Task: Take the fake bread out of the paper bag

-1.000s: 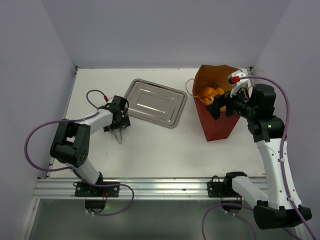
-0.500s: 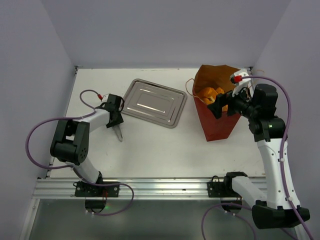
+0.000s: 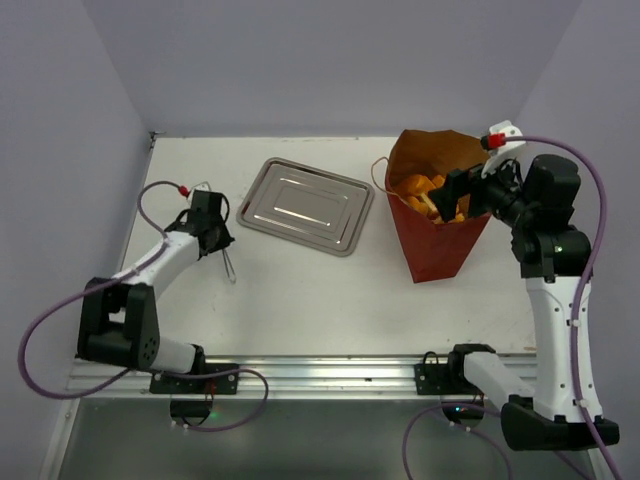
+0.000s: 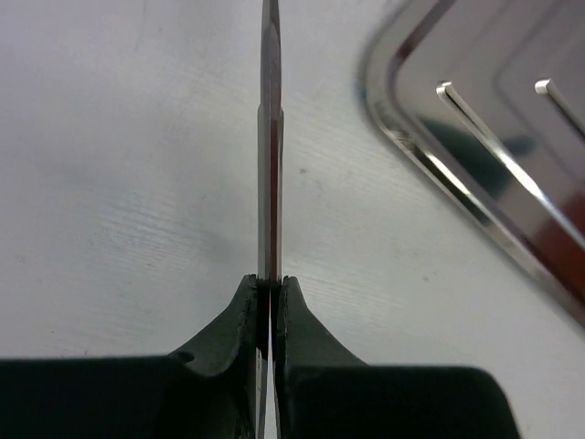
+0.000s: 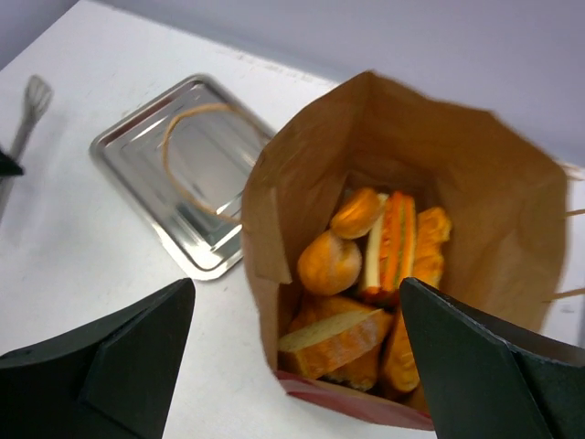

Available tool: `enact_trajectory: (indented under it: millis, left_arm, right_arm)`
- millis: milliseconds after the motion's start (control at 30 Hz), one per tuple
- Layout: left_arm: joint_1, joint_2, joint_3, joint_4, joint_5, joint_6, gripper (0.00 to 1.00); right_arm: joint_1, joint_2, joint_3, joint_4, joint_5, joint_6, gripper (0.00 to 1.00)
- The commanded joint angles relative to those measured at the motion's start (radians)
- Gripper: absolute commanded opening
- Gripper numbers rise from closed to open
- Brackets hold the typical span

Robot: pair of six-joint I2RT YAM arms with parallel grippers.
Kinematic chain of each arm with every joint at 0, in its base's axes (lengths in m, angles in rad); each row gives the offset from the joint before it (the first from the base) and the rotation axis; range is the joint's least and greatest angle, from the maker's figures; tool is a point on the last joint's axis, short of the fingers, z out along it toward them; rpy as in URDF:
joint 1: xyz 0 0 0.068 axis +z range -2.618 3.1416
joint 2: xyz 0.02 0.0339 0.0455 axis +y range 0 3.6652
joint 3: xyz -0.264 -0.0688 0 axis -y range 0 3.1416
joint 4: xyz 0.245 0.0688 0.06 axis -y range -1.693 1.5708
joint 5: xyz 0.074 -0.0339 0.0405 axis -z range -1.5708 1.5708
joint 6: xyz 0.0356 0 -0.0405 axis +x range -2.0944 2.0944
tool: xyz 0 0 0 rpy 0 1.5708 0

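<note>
The dark-red paper bag [image 3: 440, 245] stands open at the right of the table, tan inside [image 5: 457, 155]. Several glossy orange fake breads [image 3: 420, 190] lie in it: a round roll [image 5: 331, 262], a cut loaf [image 5: 334, 338] and striped slices [image 5: 398, 238]. My right gripper [image 3: 452, 196] hangs above the bag's mouth, open, with nothing between its fingers [image 5: 297, 283]. Far left, my left gripper [image 3: 221, 243] is shut on a thin metal utensil [image 3: 229, 265]. In the left wrist view that utensil's blade [image 4: 271, 137] sticks forward from the jaws [image 4: 270, 285], low over the table.
A flat steel tray [image 3: 262, 210] lies between the arms, left of the bag; its rim [image 4: 430, 165] is just right of the utensil. One twine handle loop [image 5: 183, 119] of the bag hangs in front of the tray. Walls close in the back and sides.
My left gripper has shut on the metal utensil and risen a little with it. My right gripper has shifted slightly right above the bag, still open.
</note>
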Motion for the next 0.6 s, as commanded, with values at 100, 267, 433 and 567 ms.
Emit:
enact_trajectory:
  millis: [100,267,433,567]
  left_arm:
    - [0.007,-0.281,-0.013,0.010,0.253,0.106,0.00]
    - [0.009,-0.386,-0.049,0.040,0.508,0.080,0.16]
    - [0.009,-0.423,-0.082,0.106,0.662,0.015,0.29]
    - [0.009,-0.420,-0.086,0.140,0.738,-0.037,0.36]
  right_arm:
    - [-0.051,0.070,0.210,-0.043,0.135,0.068,0.99]
    - [-0.070,0.123,0.292,-0.067,0.163,0.119,0.99]
    - [-0.079,0.142,0.316,-0.087,0.157,0.123,0.99]
    - [-0.088,0.140,0.300,-0.087,0.168,0.123,0.99]
